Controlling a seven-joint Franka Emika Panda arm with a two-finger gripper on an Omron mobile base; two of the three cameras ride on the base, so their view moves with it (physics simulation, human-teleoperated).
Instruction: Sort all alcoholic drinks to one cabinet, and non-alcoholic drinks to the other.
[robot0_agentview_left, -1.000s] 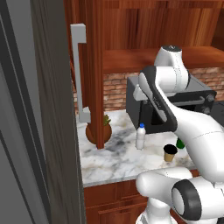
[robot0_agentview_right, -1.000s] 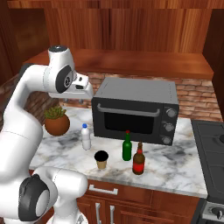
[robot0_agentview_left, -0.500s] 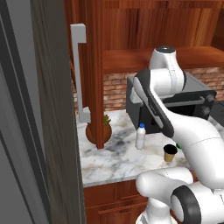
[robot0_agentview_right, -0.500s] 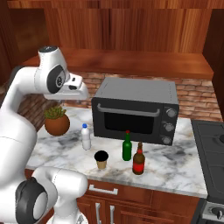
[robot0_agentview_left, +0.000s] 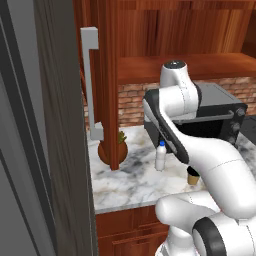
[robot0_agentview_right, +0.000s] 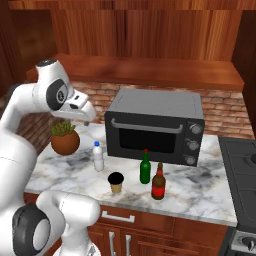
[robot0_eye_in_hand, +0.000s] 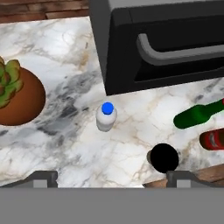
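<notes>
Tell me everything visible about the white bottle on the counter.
The white bottle is small, looks like plastic, and has a blue cap that is on. It stands upright on the marble counter, in front of the oven's left corner, between the potted plant and the coffee cup. Nothing but the counter touches it; from the hand view it sits just above centre.
</notes>
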